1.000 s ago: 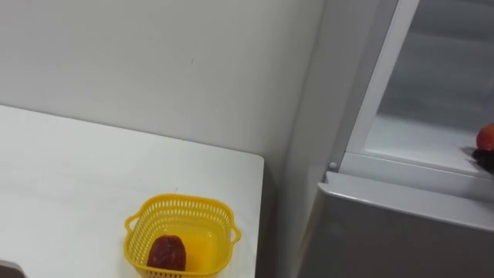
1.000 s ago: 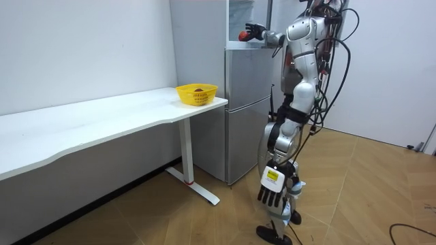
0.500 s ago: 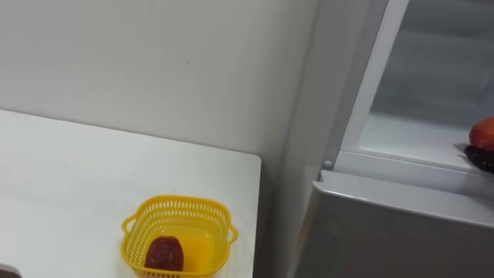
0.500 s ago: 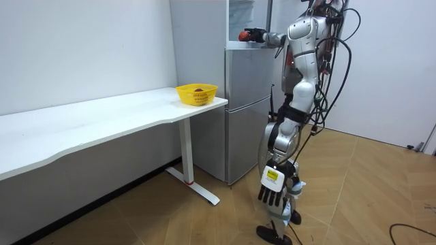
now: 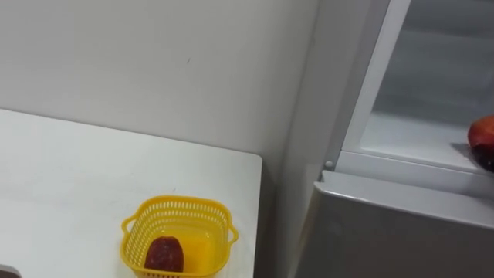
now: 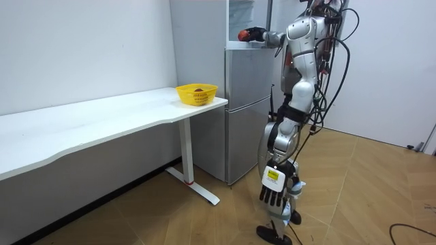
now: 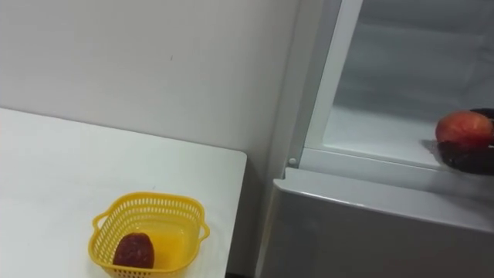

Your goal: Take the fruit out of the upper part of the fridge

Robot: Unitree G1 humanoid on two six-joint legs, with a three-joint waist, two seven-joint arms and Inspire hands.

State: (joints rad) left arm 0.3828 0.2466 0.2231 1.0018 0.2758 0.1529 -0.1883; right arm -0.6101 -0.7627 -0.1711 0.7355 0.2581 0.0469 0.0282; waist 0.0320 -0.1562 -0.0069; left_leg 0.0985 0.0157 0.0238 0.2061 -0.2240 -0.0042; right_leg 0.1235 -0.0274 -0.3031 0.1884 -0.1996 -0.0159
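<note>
Left eye view: red fruit (image 5: 483, 133) at far right edge, above the upper fridge shelf (image 5: 409, 140); right eye view adds the right hand (image 7: 469, 159) curled under it, holding it; room view adds the left hand (image 6: 272, 195) hanging low, fingers relaxed.

A white table (image 7: 62, 170) stands against a pale wall (image 7: 139, 62). Near its right end sits a yellow basket (image 7: 147, 198) with a dark red fruit (image 7: 133, 249) inside, lying toward the left. Just beside the table stands a grey fridge (image 7: 370, 224), its upper compartment open onto a white shelf (image 7: 370, 131). At the right edge, over the shelf's front, the dark right hand (image 7: 467, 158) cups a red apple (image 7: 463, 127) from below.
</note>
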